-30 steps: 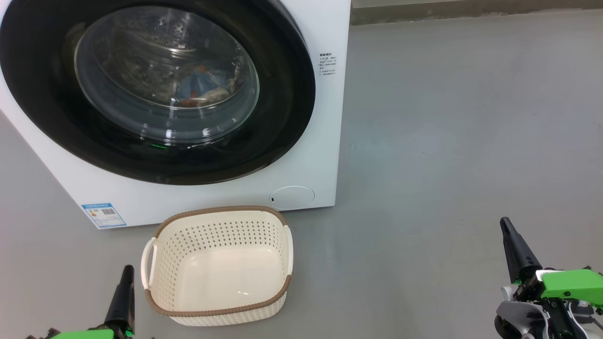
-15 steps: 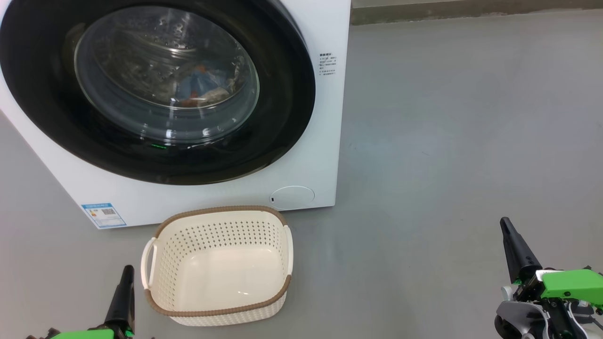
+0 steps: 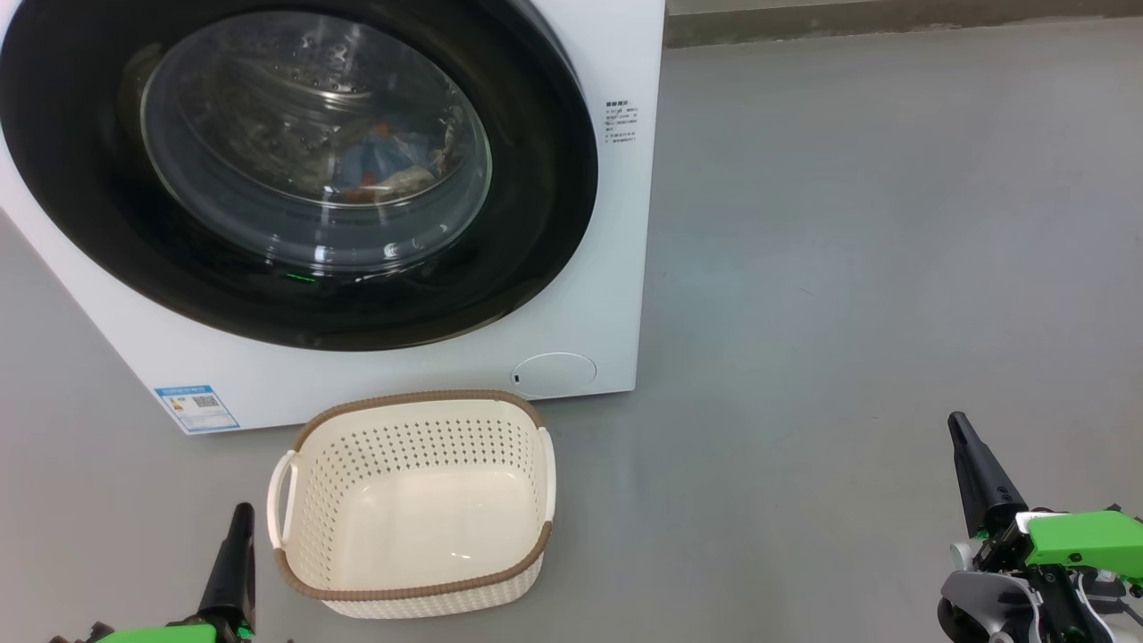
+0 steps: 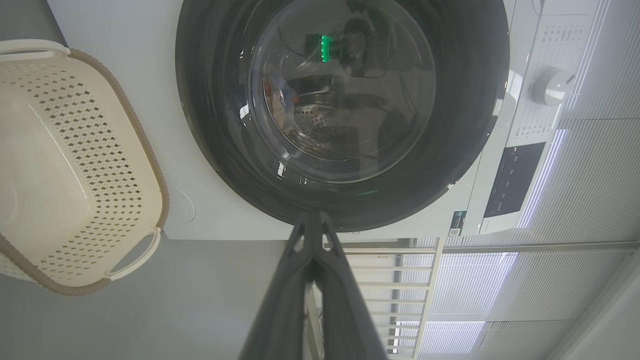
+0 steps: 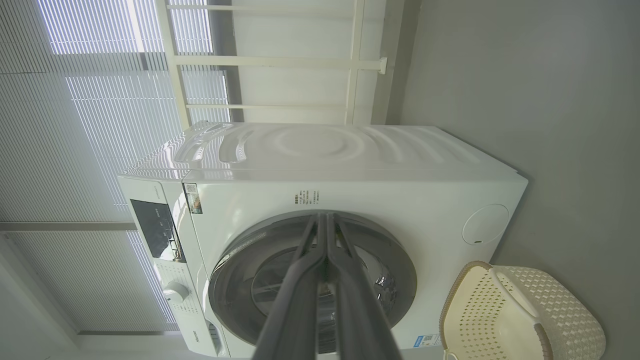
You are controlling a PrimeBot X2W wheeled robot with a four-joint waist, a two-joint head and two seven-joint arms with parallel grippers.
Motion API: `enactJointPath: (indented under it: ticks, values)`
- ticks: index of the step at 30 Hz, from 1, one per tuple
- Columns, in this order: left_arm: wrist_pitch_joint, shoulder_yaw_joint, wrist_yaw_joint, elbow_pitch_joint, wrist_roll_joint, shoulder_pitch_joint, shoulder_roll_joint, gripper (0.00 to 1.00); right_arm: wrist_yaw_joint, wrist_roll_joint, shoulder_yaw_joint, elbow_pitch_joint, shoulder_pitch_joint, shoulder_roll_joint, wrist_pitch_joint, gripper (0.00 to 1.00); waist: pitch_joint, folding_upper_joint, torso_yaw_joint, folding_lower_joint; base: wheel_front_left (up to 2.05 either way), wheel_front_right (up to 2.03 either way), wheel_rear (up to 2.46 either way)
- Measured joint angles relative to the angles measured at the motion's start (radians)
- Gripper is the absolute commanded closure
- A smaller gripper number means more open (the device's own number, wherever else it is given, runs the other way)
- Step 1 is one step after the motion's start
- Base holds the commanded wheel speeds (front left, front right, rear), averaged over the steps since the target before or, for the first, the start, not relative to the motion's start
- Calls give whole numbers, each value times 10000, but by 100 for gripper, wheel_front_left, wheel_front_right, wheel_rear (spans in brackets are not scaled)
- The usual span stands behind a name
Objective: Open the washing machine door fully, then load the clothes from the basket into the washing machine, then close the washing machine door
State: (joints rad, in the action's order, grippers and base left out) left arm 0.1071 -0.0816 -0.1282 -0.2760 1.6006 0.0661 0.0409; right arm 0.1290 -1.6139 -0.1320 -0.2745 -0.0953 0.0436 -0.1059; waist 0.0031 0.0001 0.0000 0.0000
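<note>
since the washing machine door (image 3: 312, 152) sits flush against the front of the washing machine (image 3: 616, 268), with the clothes (image 3: 384, 165) showing as a blue and orange heap behind its window, the job looks finished or very nearly so. the basket (image 3: 415, 396) stands on the floor (image 3: 848, 268) just in front of the washing machine, below the door, and its bottom is bare. the left gripper (image 3: 241, 518) hangs in front of the washing machine, just beside the basket, its two fingers pressed together on nothing. the right gripper (image 3: 963, 438) is off to the right of the washing machine, well apart from it, likewise pinched closed and empty. the main risk, as i judge it, is a door that only looks latched: flush is not the same as clicked, and a fold of cloth caught at the edge would let it swing out. a careless left-arm move could also knock the light basket.
</note>
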Motion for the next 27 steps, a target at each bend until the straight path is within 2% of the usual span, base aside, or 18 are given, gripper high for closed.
enactJointPath:
  ticks: [27]
  values:
    - [0, 0, 0, 0, 0, 0, 0, 100, 0, 15, -4, 0, 0, -2, 0, 100, 0, 0, 0, 0, 0, 0, 0]
